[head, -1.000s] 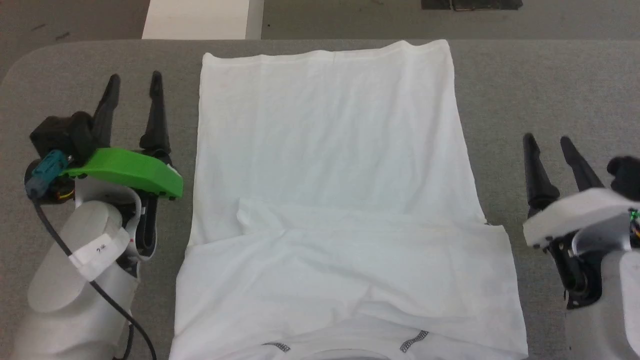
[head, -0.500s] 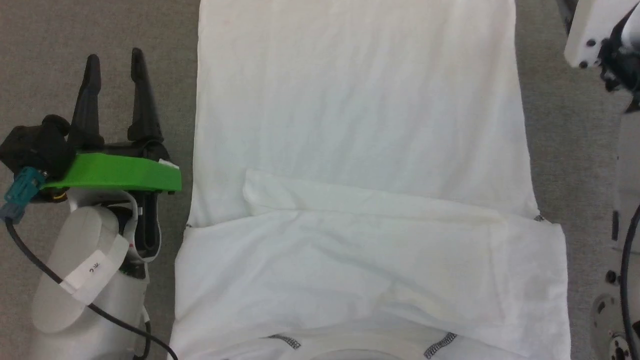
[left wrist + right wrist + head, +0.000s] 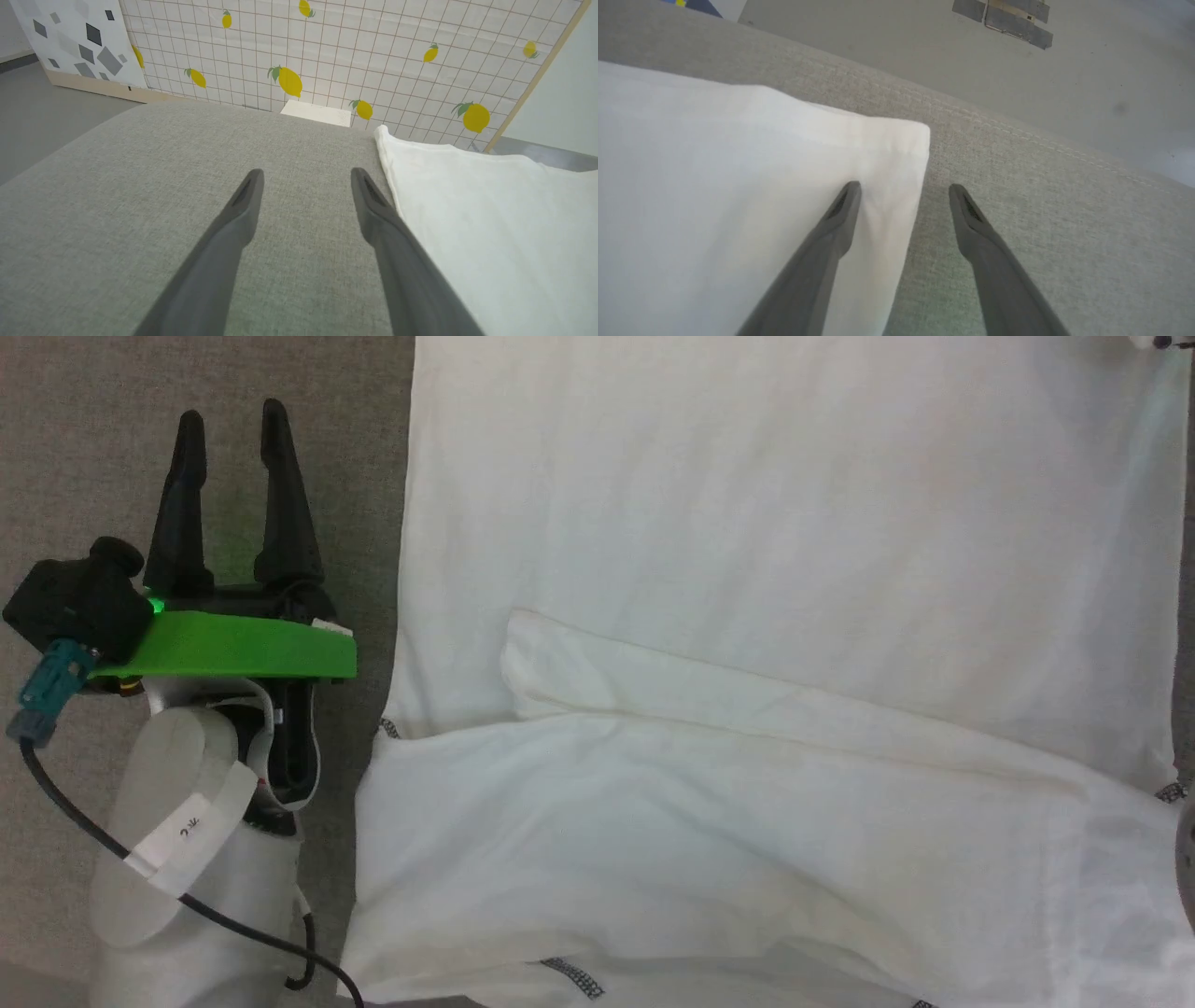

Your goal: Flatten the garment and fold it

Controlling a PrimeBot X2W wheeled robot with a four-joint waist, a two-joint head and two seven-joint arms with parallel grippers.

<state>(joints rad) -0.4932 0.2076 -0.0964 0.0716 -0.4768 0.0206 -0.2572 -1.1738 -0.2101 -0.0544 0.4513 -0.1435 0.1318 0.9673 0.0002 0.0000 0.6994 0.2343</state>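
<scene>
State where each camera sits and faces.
Head view: on the head, looking down at the garment on the grey table; open left gripper and forearm show.
Left wrist view: along its own fingers, across the table toward a lemon-patterned wall.
Right wrist view: along the open right gripper, over the garment's corner.
All share garment and table.

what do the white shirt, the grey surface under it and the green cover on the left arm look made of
White shirt: probably thin cotton-type knit, matte; it lies limp with soft creases and stitched seams.
Grey surface: woven upholstery-like cloth, matte; the coarse weave shows up close.
Green cover: rigid plastic, smooth with a faint sheen; crisp edges, no weave.
</scene>
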